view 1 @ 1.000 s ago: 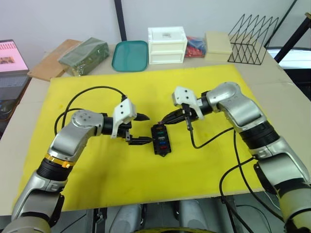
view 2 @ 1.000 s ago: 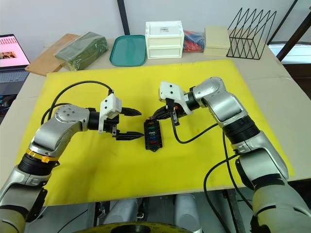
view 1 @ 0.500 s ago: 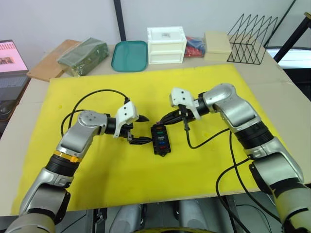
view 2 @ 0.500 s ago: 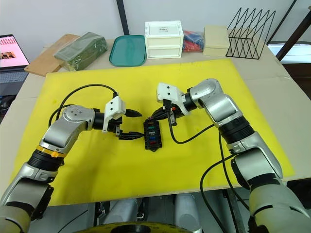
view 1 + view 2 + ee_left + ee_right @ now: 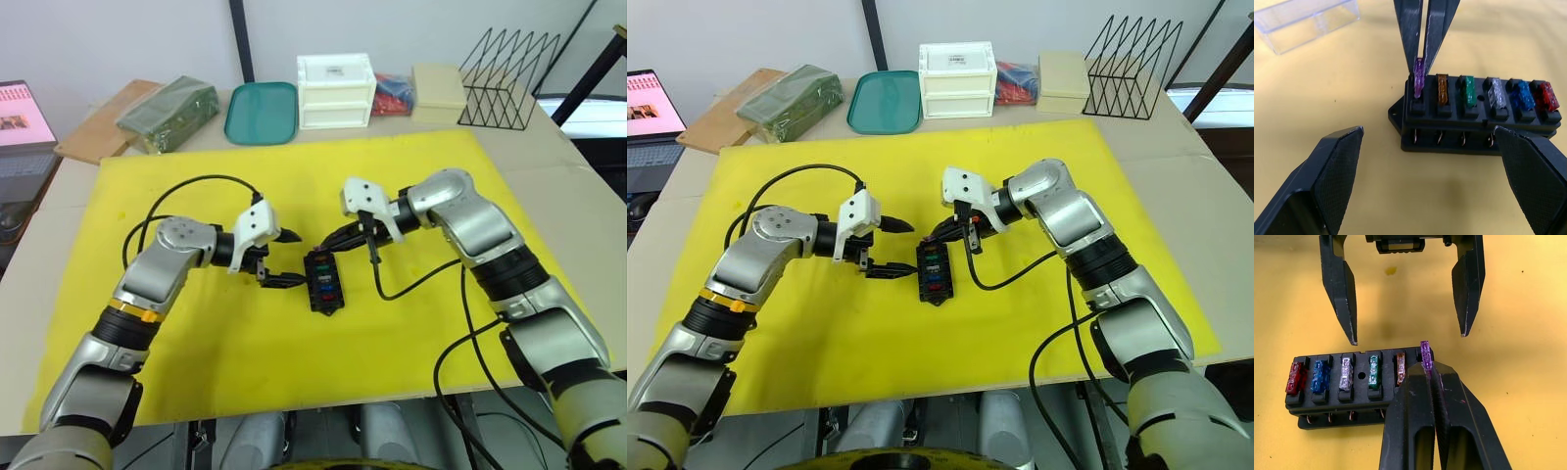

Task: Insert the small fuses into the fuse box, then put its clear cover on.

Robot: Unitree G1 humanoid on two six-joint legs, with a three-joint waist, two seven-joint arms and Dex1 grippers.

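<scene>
The black fuse box (image 5: 324, 281) lies on the yellow mat (image 5: 196, 362). Red, blue, clear, green and amber small fuses (image 5: 1492, 92) sit in one row of its slots. My right gripper (image 5: 1430, 374) is shut on a purple fuse (image 5: 1419, 78), whose lower end is at the end slot and which stands higher than the others. My left gripper (image 5: 292, 258) is open just left of the box, its fingers (image 5: 1334, 171) spread either side without touching it. The clear cover (image 5: 1303, 22) lies on the mat beyond the box.
Along the back of the table are a green bag (image 5: 168, 113), a teal tray (image 5: 263, 111), a white drawer unit (image 5: 337, 90), a beige box (image 5: 439, 86) and a black wire rack (image 5: 509, 64). A laptop (image 5: 24, 117) sits far left.
Both grippers have edged slightly closer to the fuse box. The right gripper still holds the purple fuse over the end slot.
</scene>
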